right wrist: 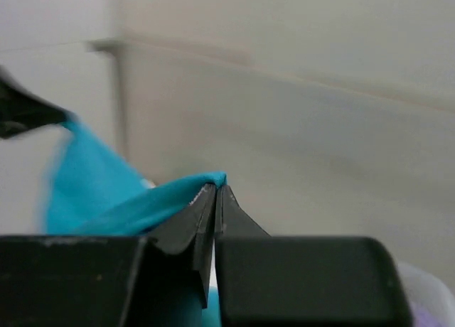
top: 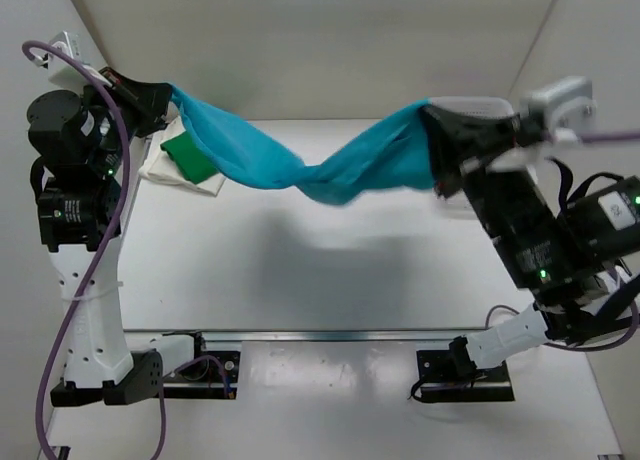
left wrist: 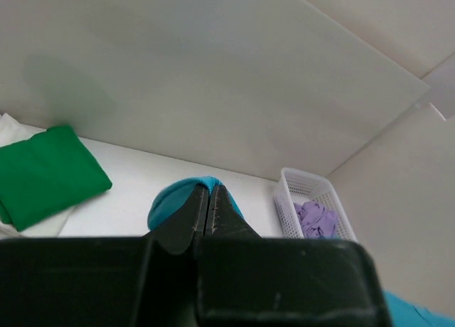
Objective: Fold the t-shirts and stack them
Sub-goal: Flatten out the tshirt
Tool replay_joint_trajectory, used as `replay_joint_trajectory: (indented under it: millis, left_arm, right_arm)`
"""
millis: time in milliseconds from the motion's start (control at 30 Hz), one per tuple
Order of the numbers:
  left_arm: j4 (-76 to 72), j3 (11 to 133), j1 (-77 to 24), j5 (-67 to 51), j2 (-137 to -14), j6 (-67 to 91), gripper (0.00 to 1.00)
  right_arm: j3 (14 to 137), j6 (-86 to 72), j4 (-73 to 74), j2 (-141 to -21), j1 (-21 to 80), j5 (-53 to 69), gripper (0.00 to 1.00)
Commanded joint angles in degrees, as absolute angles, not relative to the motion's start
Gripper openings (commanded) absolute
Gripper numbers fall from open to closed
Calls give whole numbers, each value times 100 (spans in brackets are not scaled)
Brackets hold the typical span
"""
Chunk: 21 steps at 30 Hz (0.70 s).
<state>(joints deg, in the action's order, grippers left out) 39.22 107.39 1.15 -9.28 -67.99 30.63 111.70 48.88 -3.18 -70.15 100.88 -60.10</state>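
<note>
A teal t-shirt (top: 300, 170) hangs twisted in the air above the table, stretched between both arms. My left gripper (top: 165, 98) is shut on its left end at the back left, and teal cloth (left wrist: 169, 200) bulges behind the shut tips (left wrist: 208, 188). My right gripper (top: 436, 120) is shut on the other end at the back right, with the teal edge (right wrist: 142, 202) pinched at its tips (right wrist: 215, 188). A folded green t-shirt (top: 186, 152) lies on a folded cream-white t-shirt (top: 185, 178) at the back left. A lilac t-shirt (left wrist: 317, 219) lies crumpled in the basket.
A white mesh basket (left wrist: 286, 199) stands at the back right by the wall, mostly hidden behind the right arm in the top view. White walls close in the table at the back and on both sides. The arm bases (top: 200, 368) sit at the near edge.
</note>
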Motion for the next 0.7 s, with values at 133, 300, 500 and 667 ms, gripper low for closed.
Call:
replay_joint_trajectory:
  millis: [133, 300, 500, 667]
  left_arm:
    - [3701, 10442, 114, -1072, -7242, 3164, 0]
    - [3726, 10039, 79, -1028, -7304, 3111, 0]
    - [3297, 9132, 106, -906, -7338, 3032, 0]
    - [2786, 9067, -131, -571, -8635, 3243, 0]
  right_arm:
    - [12342, 3761, 1285, -7472, 8548, -6833, 0]
    - [12709, 28, 5207, -8076, 4391, -2145, 0]
    - [12742, -730, 4948, -9613, 1205, 1169, 0]
    - [14384, -991, 4597, -11501, 477, 1720, 0]
